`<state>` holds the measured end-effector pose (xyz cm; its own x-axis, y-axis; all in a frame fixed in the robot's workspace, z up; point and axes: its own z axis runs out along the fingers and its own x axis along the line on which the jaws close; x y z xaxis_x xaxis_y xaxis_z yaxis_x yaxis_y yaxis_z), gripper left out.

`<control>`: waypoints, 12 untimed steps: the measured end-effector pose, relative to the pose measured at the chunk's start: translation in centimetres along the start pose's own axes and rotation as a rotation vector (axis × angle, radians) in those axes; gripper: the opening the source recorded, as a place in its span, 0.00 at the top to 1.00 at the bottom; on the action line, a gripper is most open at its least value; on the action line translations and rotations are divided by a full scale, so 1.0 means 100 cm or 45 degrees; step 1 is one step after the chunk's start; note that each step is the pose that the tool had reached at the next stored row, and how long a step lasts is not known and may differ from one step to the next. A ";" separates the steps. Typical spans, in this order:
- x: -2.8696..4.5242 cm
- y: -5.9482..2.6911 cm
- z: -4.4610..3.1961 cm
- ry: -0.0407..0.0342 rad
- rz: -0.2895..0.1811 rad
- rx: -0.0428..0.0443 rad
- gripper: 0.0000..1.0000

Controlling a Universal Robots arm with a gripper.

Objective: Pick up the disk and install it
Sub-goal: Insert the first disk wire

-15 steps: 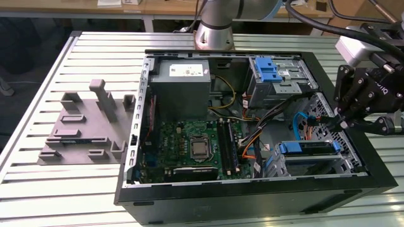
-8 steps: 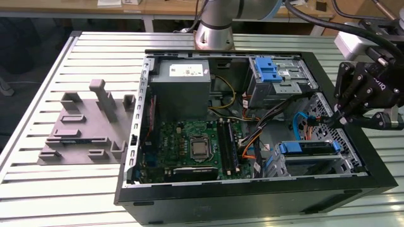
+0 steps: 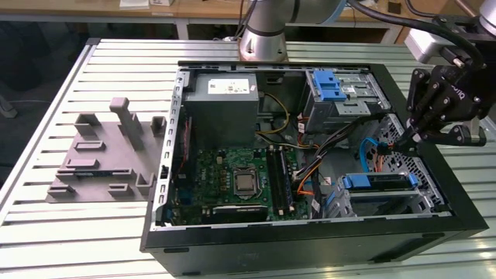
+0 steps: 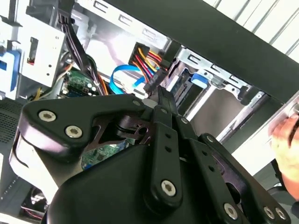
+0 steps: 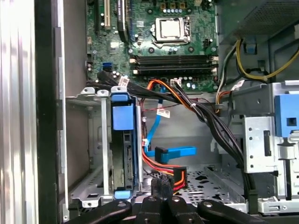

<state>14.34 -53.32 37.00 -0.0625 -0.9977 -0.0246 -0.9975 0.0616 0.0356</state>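
Silver slatted metal forms the table, which spans the whole exterior view. On it lies an open black computer case, filling the centre and the exterior view's right. A grey moulded fixture sits on the slats at the exterior view's left, well apart from the case. The arm's pale base stands at the top centre, just behind the case.

Inside the case, a grey power supply box sits at the upper left and a green motherboard lies below it. A metal bay with a bright blue latch is at the upper right.

The black gripper hangs over the case's right-hand side. Its fingers are pressed together with nothing between them, and the tips dip just inside the case. In the first wrist view the gripper shows the same closed tips.

The disk sits in the metal drive cage at the exterior view's lower right, near the gripper but not touching it. In the first wrist view the disk stands on edge in the cage, beside a blue data cable.

A person's hand shows in the second wrist view beyond the case wall.
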 end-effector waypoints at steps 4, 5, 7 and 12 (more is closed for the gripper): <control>-0.0036 -0.0007 0.0011 -0.0007 0.027 0.001 0.89; -0.0048 -0.0008 0.0016 -0.0006 0.032 0.001 0.89; -0.0068 -0.0008 0.0024 0.0020 0.041 0.001 0.83; -0.0125 -0.0006 0.0043 0.0299 0.051 0.004 0.70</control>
<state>14.46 -52.06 36.59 -0.1017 -0.9948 0.0002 -0.9943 0.1016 0.0331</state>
